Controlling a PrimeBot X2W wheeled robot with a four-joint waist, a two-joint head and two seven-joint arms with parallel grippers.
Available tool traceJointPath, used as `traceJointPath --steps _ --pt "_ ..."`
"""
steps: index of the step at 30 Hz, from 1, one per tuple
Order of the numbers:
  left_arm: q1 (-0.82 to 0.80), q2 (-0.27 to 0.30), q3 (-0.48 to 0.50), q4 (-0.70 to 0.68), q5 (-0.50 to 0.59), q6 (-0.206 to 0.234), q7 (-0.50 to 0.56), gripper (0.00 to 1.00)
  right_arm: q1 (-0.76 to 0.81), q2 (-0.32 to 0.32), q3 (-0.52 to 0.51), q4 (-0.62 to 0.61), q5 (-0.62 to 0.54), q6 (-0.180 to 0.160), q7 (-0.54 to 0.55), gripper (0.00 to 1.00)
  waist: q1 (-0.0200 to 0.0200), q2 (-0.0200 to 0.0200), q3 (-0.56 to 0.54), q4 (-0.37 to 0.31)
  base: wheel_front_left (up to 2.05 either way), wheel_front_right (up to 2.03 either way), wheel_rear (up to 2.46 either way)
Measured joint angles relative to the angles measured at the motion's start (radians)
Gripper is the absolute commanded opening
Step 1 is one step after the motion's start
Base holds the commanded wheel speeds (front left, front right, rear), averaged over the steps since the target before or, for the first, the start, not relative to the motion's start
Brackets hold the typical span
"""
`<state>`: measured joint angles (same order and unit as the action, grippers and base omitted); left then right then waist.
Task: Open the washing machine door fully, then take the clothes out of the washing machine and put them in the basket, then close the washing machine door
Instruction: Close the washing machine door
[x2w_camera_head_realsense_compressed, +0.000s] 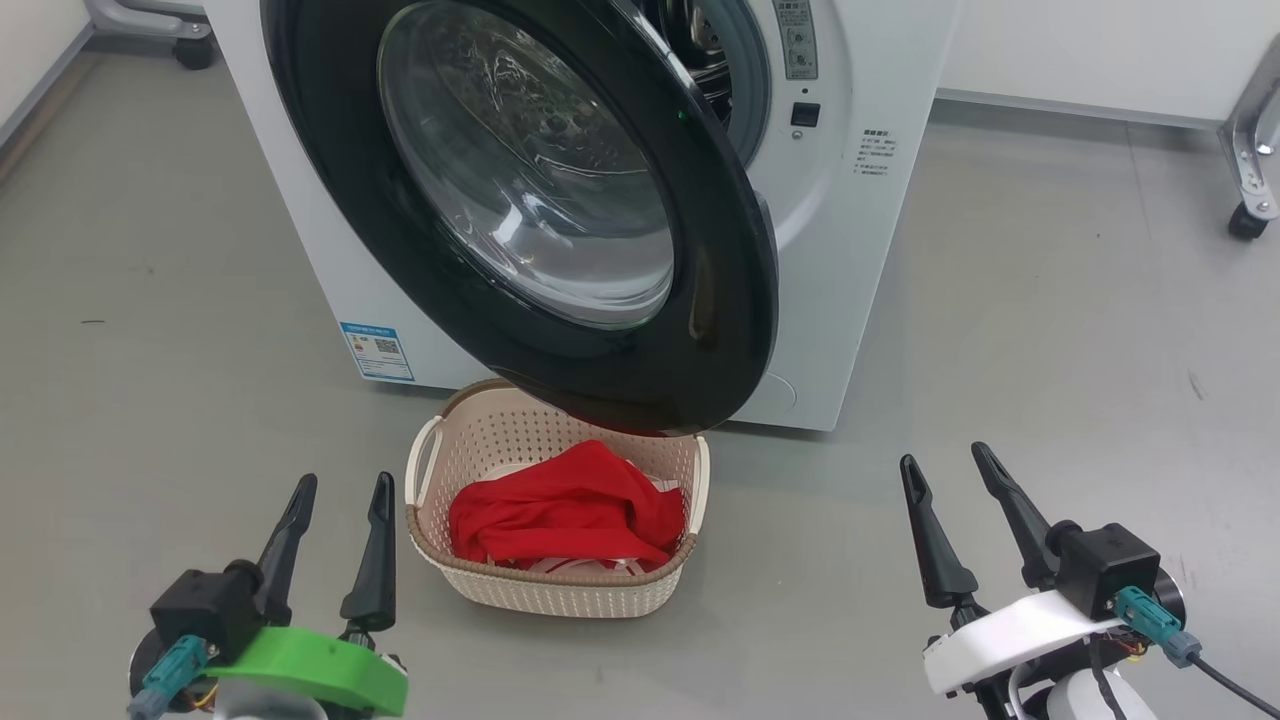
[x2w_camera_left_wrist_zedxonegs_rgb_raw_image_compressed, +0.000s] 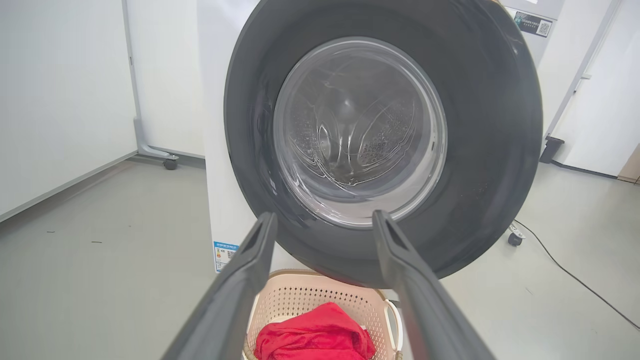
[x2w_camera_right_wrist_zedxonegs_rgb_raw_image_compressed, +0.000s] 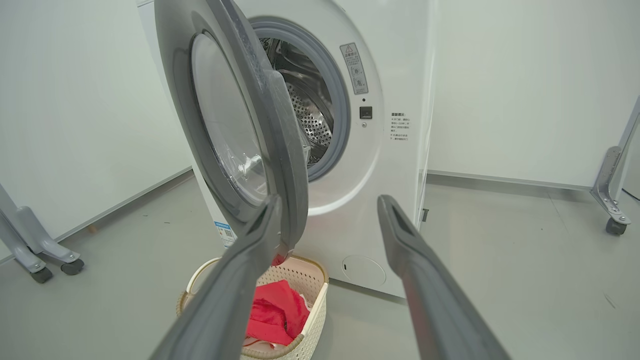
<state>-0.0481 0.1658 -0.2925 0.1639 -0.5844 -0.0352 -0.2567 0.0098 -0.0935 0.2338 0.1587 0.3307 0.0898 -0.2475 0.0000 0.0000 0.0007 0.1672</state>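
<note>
The washing machine door (x2w_camera_head_realsense_compressed: 540, 210) with its black rim and glass bowl stands part way open, swung out over the basket (x2w_camera_head_realsense_compressed: 520, 590). Behind it the white washing machine (x2w_camera_head_realsense_compressed: 860, 200) shows its steel drum (x2w_camera_right_wrist_zedxonegs_rgb_raw_image_compressed: 310, 115). Red clothes (x2w_camera_head_realsense_compressed: 565, 505) lie in the cream basket on the floor, a strip of white cloth under them. My left gripper (x2w_camera_head_realsense_compressed: 340, 488) is open at the lower left, beside the basket, holding nothing. At the lower right, my right gripper (x2w_camera_head_realsense_compressed: 945, 458) is open and empty too. The door (x2w_camera_left_wrist_zedxonegs_rgb_raw_image_compressed: 385, 135), basket (x2w_camera_left_wrist_zedxonegs_rgb_raw_image_compressed: 290, 300) and clothes (x2w_camera_left_wrist_zedxonegs_rgb_raw_image_compressed: 315, 335) lie ahead of the left fingers.
A grey floor (x2w_camera_head_realsense_compressed: 1050, 330) surrounds the machine. Wheeled metal frame legs stand at the far right (x2w_camera_head_realsense_compressed: 1250, 150) and back left (x2w_camera_head_realsense_compressed: 150, 25). A black cable (x2w_camera_left_wrist_zedxonegs_rgb_raw_image_compressed: 565, 270) runs across the floor by the machine. White walls close off the back.
</note>
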Motion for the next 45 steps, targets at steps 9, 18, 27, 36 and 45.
traceJointPath --steps 9,18,27,36,45 --pt "0.024 -0.022 0.022 -0.001 0.05 -0.016 0.0 1.0 0.0 0.001 0.0 0.0 0.0 0.0 0.0 1.0 0.0 0.0 0.002 -0.005 0.0 0.0 0.0" --pt "0.032 -0.039 0.042 -0.001 0.072 -0.033 0.0 1.0 0.0 0.002 -0.001 0.001 0.0 0.0 0.0 1.0 0.0 0.0 0.003 -0.008 0.0 0.0 0.0" --pt "0.033 -0.053 0.057 -0.003 0.098 -0.042 0.0 1.0 0.0 0.002 -0.003 0.002 -0.009 0.0 0.0 1.0 0.0 0.0 0.009 -0.014 0.0 0.0 0.0" --pt "0.034 -0.063 0.065 0.0 0.117 -0.054 0.0 1.0 0.0 0.002 -0.007 0.004 -0.009 0.0 0.0 1.0 0.0 0.0 0.009 -0.018 0.0 0.0 0.0" --pt "0.034 -0.075 0.067 0.005 0.13 -0.066 0.0 1.0 0.0 -0.001 -0.007 -0.006 -0.018 0.001 0.0 0.0 0.0 0.0 0.012 -0.016 0.0 0.0 0.0"
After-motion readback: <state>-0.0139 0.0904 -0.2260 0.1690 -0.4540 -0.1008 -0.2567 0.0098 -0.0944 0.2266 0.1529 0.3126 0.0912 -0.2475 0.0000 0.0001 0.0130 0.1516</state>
